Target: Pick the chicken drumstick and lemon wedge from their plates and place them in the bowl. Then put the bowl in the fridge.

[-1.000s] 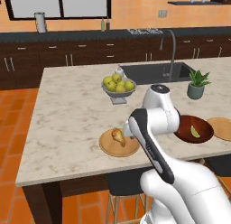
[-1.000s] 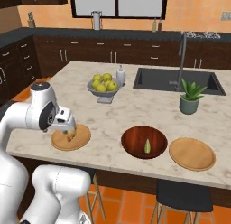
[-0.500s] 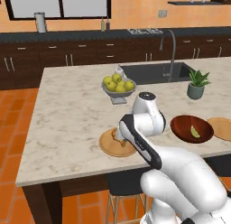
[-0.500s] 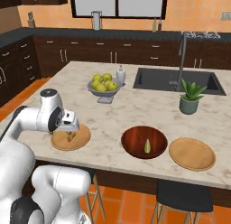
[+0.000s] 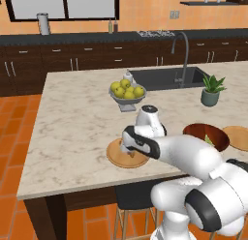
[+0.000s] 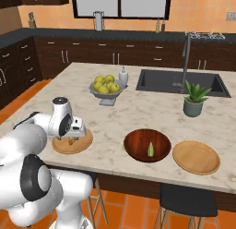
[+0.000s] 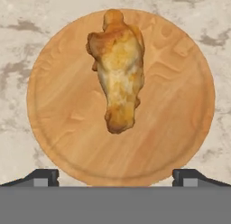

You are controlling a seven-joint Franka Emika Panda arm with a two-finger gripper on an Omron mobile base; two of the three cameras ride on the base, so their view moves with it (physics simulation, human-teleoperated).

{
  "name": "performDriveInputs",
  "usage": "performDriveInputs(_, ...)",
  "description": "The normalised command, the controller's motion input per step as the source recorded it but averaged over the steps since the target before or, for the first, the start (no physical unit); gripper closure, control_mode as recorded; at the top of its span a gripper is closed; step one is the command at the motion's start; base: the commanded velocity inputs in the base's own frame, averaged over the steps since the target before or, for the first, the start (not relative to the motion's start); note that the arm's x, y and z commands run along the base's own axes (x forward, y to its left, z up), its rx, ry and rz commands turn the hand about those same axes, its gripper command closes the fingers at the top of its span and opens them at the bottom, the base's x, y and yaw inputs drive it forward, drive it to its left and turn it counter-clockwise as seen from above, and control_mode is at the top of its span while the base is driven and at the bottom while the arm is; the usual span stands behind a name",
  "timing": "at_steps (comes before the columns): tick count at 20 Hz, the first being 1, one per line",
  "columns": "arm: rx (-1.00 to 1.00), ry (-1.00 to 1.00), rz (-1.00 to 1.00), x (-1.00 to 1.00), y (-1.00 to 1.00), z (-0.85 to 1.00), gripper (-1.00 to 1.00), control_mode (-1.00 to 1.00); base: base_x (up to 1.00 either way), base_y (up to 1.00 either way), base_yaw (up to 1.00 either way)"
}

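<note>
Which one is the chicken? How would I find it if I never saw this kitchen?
Find the big marble island with the sink. Near its front edge, left of the dark red bowl, sits a tan wooden plate under the robot's open end effector. The chicken drumstick is the lumpy golden-brown piece on it; the other tan plate is bare.

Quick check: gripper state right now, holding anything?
Gripper: open, empty, poised above the chicken drumstick on its plate.
</note>
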Motion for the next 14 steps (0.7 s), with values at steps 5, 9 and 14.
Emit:
performDriveInputs(5,-0.01,0.12,0.00,0.55,0.15,-0.32,-1.00,-1.00,0.00,0.00,0.00)
performDriveInputs(9,0.00,0.18,0.00,0.49,0.09,-0.24,-1.00,-1.00,0.00,0.00,0.00)
performDriveInputs(14,0.00,0.11,0.00,0.24,0.01,-0.39,-1.00,-1.00,0.00,0.00,0.00)
